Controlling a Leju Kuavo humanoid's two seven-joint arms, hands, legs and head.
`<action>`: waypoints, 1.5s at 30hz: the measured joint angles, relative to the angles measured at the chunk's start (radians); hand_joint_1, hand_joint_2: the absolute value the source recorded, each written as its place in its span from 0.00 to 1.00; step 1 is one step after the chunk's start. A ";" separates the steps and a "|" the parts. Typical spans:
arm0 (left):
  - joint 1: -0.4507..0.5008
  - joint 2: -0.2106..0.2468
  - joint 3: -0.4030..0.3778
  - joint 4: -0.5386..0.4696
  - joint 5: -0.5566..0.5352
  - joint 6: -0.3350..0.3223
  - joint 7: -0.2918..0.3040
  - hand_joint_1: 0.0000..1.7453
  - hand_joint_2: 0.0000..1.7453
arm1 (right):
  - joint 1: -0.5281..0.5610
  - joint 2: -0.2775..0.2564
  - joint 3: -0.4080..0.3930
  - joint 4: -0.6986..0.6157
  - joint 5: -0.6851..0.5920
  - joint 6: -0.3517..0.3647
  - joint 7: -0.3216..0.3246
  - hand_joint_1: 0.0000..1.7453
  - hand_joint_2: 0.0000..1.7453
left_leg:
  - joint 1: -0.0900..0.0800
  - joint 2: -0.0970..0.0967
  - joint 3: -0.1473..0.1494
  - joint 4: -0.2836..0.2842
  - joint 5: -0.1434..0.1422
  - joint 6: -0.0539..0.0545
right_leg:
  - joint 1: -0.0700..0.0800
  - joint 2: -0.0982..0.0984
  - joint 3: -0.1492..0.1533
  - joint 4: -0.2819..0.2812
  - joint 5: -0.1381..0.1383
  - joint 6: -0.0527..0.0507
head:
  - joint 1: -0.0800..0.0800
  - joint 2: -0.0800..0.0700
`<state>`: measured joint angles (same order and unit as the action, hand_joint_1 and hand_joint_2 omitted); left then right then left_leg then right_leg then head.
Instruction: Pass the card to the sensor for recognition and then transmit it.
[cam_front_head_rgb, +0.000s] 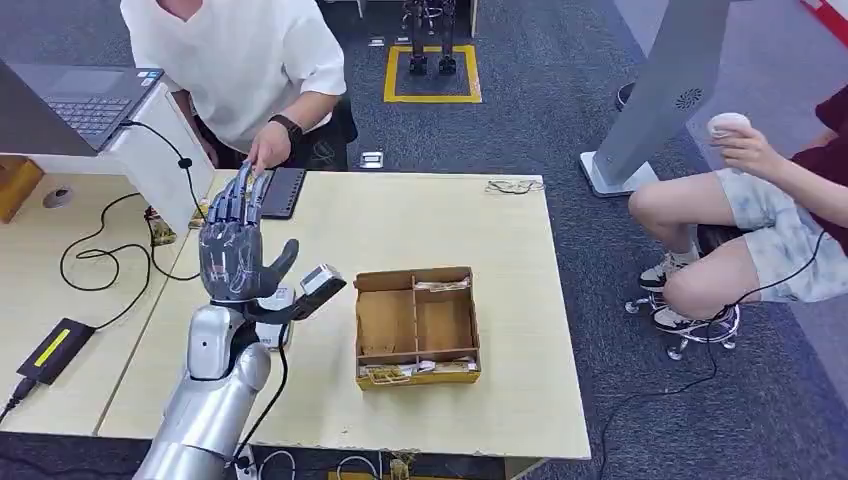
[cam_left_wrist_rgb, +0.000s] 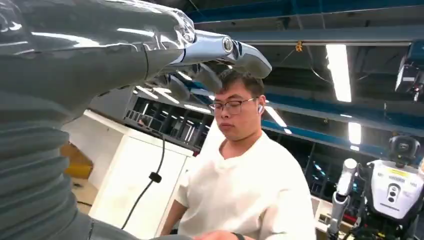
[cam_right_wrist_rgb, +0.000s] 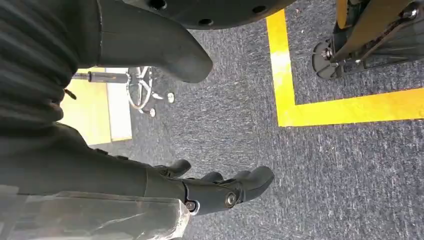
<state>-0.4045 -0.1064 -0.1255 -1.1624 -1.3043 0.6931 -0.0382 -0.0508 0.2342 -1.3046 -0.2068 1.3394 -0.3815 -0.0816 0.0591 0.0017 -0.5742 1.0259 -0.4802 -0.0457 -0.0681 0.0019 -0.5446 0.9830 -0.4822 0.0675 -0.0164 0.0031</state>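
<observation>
Left hand (cam_front_head_rgb: 237, 250) raised upright, palm forward, fingers spread, empty; person's hand (cam_front_head_rgb: 268, 148) just beyond its fingertips.

Divided tray (cam_front_head_rgb: 417, 372) on table (cam_front_head_rgb: 500, 260)

The robot's silver, smooth-shelled left arm (cam_front_head_rgb: 205, 395) ends in a many-fingered left hand (cam_front_head_rgb: 237, 250) with a dark grey palm and blue-grey segmented fingers, and a thin black cable runs down beside the forearm. In the wrist views a grey ribbed cover sits behind each hand. The dark right hand (cam_right_wrist_rgb: 215, 187) shows round silver screws at its knuckles, with a thick grey thumb and clear plastic film over its wrist.
</observation>
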 joint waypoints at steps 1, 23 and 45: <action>0.001 0.000 -0.002 0.000 0.004 0.000 -0.005 0.00 1.00 | 0.000 0.000 0.000 0.000 -0.002 0.000 -0.002 0.00 1.00 | 0.000 0.000 0.000 0.000 0.000 0.000 | 0.000 0.000 0.000 0.000 0.000 0.000 | 0.000 0.000; 0.272 0.115 -0.197 -0.281 0.489 -0.001 -0.304 0.00 1.00 | 0.011 0.002 -0.028 -0.004 -0.077 -0.002 -0.009 0.00 1.00 | 0.000 0.000 -0.001 0.000 0.000 0.000 | 0.000 0.000 -0.001 0.000 -0.001 0.000 | 0.000 0.000; 0.400 0.232 -0.331 -0.407 0.426 -0.120 -0.412 0.00 1.00 | 0.016 0.005 -0.044 -0.018 -0.072 0.002 -0.016 0.00 1.00 | 0.000 0.000 -0.001 0.000 0.000 0.000 | 0.000 0.000 -0.001 0.000 -0.001 0.000 | 0.000 0.000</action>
<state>-0.0046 0.1259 -0.4563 -1.5698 -0.8782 0.5733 -0.4501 -0.0350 0.2388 -1.3489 -0.2251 1.2669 -0.3796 -0.0980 0.0591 0.0019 -0.5748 1.0258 -0.4804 -0.0457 -0.0681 0.0016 -0.5452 0.9829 -0.4828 0.0676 -0.0164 0.0031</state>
